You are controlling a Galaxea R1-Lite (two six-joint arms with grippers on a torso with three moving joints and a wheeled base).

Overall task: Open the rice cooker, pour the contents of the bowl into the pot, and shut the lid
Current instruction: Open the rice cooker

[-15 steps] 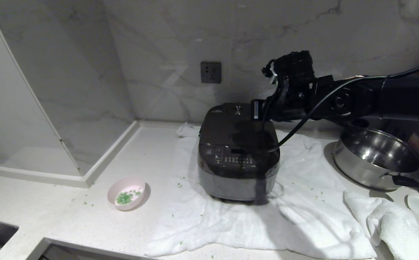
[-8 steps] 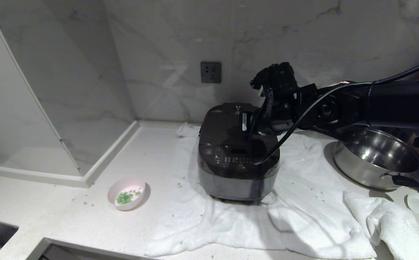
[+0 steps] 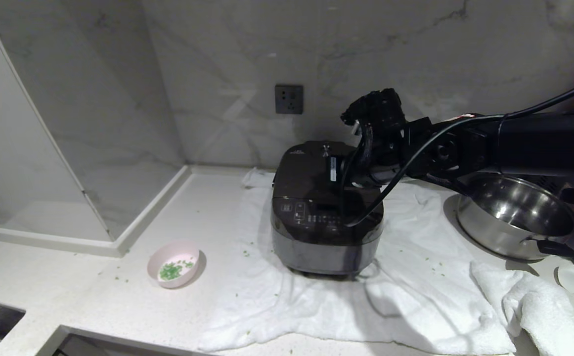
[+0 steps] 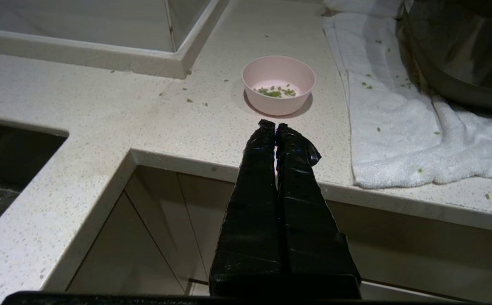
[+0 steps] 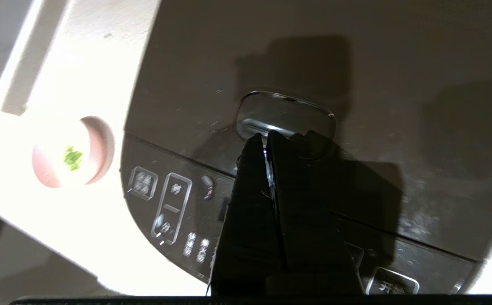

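Marble-walled kitchen corner, pale speckled counter. Boxy dark brown-grey rice cooker [image 3: 327,207] sits on a white towel [image 3: 415,296] mid-counter, hinged lid [image 3: 316,170] down. Your right gripper [image 5: 267,136], fingers pressed together and holding nothing, has its tips right at the near edge of the lid's oval release button [image 5: 286,118], whose long axis runs across the fingers; press straight down from there, I'd say. Left gripper [image 4: 276,126], also closed and empty, hangs off the counter's front edge, pointing at the small pale pink bowl [image 4: 278,84] of green chopped bits [image 4: 276,91].
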